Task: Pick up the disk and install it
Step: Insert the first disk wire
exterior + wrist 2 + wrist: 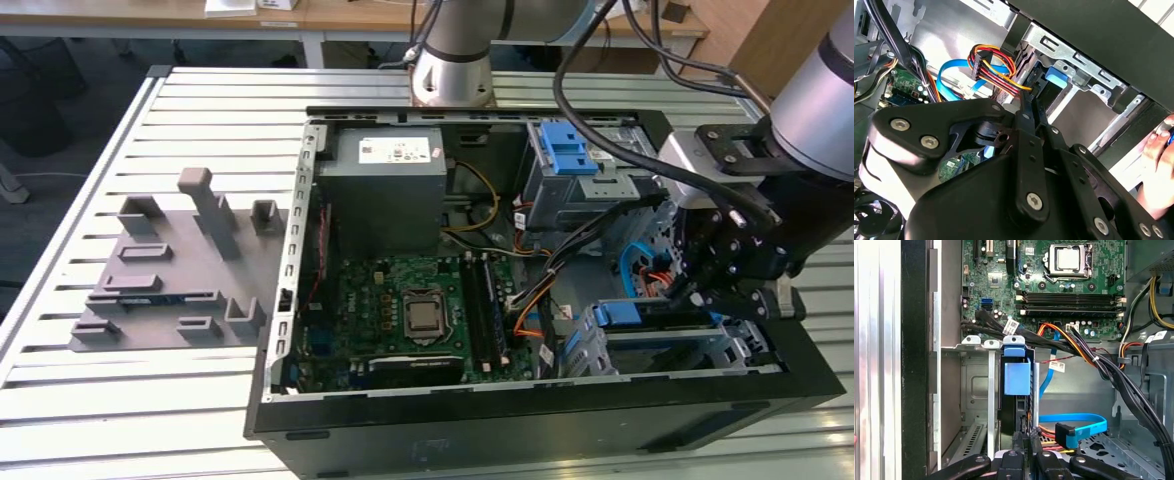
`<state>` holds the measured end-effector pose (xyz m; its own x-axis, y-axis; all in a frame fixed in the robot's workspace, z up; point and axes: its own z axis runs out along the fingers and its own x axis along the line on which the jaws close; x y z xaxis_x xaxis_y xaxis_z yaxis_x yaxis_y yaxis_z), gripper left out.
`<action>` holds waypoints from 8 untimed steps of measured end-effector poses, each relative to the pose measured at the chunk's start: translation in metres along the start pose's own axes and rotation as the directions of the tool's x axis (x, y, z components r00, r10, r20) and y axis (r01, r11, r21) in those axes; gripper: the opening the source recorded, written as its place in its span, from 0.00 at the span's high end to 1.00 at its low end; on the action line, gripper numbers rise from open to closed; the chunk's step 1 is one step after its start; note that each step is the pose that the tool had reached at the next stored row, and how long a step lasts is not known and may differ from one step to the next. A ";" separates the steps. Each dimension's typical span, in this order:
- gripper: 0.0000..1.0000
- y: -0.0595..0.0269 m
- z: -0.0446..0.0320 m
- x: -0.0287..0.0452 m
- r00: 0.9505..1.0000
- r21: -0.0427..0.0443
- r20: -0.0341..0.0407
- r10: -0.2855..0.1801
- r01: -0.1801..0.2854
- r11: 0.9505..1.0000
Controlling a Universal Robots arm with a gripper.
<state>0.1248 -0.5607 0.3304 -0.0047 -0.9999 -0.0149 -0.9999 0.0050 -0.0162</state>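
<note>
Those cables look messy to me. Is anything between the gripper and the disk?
Nothing visible. In the first wrist view the gripper sits right at the disk, which stands in the cage slot; the cables run alongside, not between.

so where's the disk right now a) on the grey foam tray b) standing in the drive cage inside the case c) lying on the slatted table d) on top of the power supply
b, the disk with its blue bracket stands on edge in the metal drive cage inside the case, with the gripper at its end.
</note>
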 end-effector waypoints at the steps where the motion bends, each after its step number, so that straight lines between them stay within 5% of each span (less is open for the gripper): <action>1: 0.82 0.0000 0.0001 0.0000 1.000 0.000 0.000 0.000 0.000 1.000; 8: 0.76 -0.0001 -0.0035 0.0000 1.000 0.000 0.000 0.000 0.000 1.000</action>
<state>0.1248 -0.5607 0.3338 -0.0048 -0.9999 -0.0150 -0.9999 0.0050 -0.0162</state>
